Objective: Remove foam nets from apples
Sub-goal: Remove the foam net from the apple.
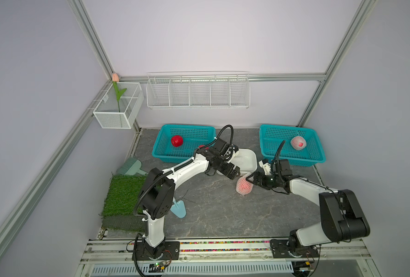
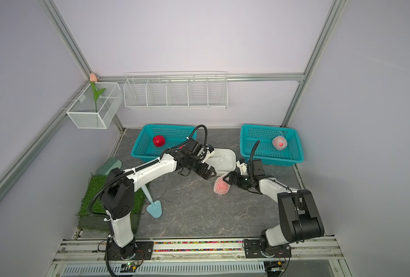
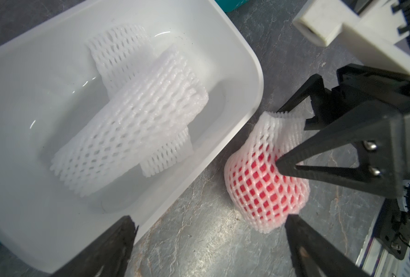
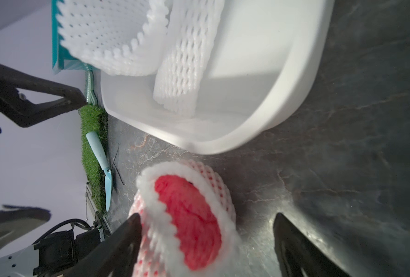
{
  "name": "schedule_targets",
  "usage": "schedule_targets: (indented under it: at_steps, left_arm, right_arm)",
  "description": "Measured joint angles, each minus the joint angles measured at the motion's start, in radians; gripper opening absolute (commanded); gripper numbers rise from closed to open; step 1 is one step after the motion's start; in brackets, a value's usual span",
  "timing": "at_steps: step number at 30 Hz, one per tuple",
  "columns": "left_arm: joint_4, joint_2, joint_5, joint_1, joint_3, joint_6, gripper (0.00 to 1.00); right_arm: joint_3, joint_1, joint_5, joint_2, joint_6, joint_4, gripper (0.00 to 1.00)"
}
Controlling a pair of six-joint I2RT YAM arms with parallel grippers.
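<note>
Right gripper (image 3: 283, 139) was seen spread, jaws straddling the open mouth of the foam net (image 3: 266, 182) on the apple (image 4: 189, 220). One finger was laid against the frilled lip and the other stood clear. Left gripper (image 1: 234, 173) was spread wide and empty. The netted apple lay on the table just ahead of its fingertips, between both grippers. Risks judged: fruit could be pinched along with foam if the jaws were closed this deep, so everything would be lifted, not stripped. Nothing pinned the apple, so it could be rolled toward the white tub (image 3: 247, 72) beside both grippers. Bare apple skin at the mouth was shown only by the right wrist view. Emptied nets (image 3: 136, 115) in the tub were resolved only by the wrist views. The bare apple in a basket (image 1: 176, 140) beyond the left gripper was shown only in both top views.
</note>
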Motion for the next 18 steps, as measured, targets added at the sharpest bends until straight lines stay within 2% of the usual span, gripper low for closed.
schedule_targets:
  at_steps: [2, 4, 7, 9, 18]
  left_arm:
    - [0.000, 0.000, -0.003, 0.000, 0.000, 0.000, 0.99]
    - [-0.001, 0.000, -0.012, 0.000, 0.000, 0.001, 0.99]
    - [-0.001, 0.000, -0.022, 0.000, 0.000, 0.005, 0.99]
    - [-0.001, 0.000, -0.026, 0.000, 0.000, 0.009, 0.99]
    - [0.001, -0.031, -0.040, 0.000, -0.050, 0.027, 0.99]
  right_arm:
    - [0.015, 0.003, -0.017, 0.019, -0.015, 0.000, 0.66]
    - [0.029, 0.009, -0.032, 0.033, -0.032, 0.000, 0.63]
    - [0.037, 0.020, -0.045, 0.035, -0.055, -0.001, 0.53]
    - [0.041, 0.030, -0.048, 0.034, -0.069, -0.001, 0.43]
    - [0.049, 0.109, -0.005, -0.023, -0.157, -0.024, 0.15]
